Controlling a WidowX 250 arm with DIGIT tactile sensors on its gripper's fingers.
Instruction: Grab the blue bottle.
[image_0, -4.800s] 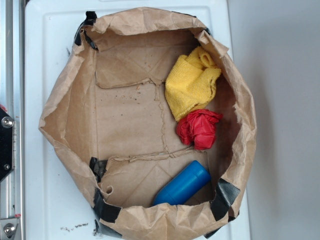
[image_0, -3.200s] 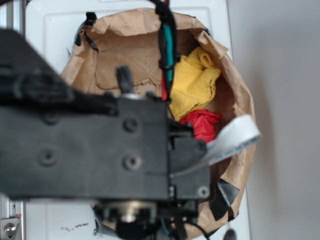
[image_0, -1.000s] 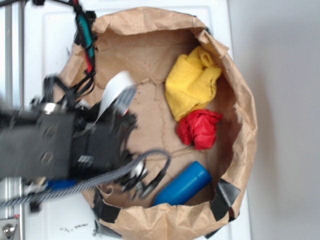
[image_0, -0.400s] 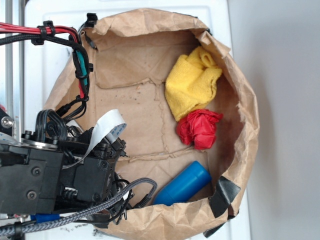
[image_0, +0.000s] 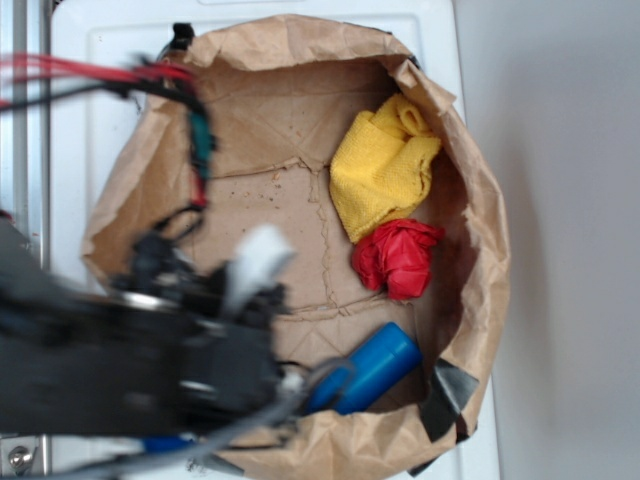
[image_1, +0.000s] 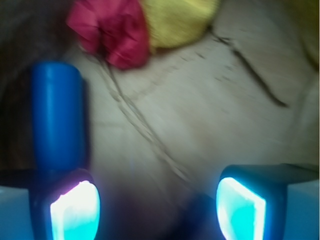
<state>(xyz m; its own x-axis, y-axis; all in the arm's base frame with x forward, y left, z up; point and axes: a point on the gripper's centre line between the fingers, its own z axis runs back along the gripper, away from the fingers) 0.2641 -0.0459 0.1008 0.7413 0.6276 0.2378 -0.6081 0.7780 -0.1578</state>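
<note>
Your black gripper (image_1: 157, 202) is wide apart and holds nothing, because the shiny blue plastic bottle (image_1: 58, 115) lies off to one finger's side, near the brown paper bag's (image_0: 470, 230) bottom edge.

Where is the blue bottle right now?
The blue bottle lies at the bottom of the paper bag in the exterior view, just below the red wad, with the gripper close beside it.

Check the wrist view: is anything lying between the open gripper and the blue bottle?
Nothing visible does. The blue bottle lies directly ahead of one finger of the open gripper; the red wad sits beyond it.
</note>
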